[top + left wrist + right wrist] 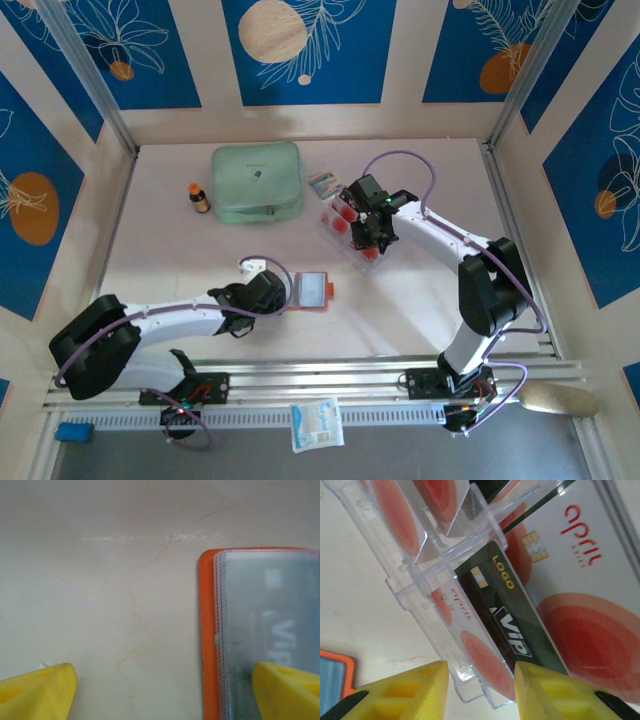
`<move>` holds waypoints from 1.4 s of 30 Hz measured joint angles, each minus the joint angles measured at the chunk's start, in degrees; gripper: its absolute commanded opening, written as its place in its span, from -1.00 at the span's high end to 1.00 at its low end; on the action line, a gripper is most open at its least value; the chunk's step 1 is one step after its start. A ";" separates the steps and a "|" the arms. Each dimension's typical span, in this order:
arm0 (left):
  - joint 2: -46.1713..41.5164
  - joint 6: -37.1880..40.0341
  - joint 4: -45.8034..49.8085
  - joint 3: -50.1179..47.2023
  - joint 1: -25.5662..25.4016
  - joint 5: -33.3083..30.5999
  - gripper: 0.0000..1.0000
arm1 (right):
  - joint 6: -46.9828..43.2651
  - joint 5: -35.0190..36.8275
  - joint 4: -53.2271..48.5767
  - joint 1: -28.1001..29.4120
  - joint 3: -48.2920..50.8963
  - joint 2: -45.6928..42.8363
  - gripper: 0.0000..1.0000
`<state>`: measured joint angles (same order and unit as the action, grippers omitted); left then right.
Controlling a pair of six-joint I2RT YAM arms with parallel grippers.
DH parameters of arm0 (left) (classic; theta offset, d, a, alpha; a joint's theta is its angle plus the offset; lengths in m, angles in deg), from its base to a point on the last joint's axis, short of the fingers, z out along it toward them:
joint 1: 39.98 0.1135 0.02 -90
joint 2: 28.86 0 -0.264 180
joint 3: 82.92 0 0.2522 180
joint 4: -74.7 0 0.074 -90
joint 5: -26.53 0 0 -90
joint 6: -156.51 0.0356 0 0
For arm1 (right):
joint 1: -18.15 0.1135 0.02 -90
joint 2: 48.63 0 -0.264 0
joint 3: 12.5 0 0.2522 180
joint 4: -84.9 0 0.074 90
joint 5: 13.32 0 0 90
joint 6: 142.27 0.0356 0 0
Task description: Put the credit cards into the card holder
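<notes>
Your right end effector (480, 680) sits half-open astride the white-and-black, red-circled credit card (510, 625), grip unclear, card slanting upper-left to lower-right in the wrist view, while from above the orange folding card holder (313, 290) lies down-left, beside your wide-open left end effector (272, 293).

High behind, looking down on the card holder (313, 290); left wrist, close above its edge; right wrist, close, catching its corner.
</notes>
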<state>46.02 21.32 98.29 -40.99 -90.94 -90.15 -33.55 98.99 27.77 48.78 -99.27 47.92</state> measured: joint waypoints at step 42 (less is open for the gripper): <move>-1.33 0.04 0.90 0.66 0.11 0.09 -0.80 | -7.43 -5.03 0.39 -0.28 -2.54 2.34 1.00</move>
<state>44.68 21.36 99.19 -40.34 -90.83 -90.06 -40.98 93.96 28.16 48.50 -101.81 50.26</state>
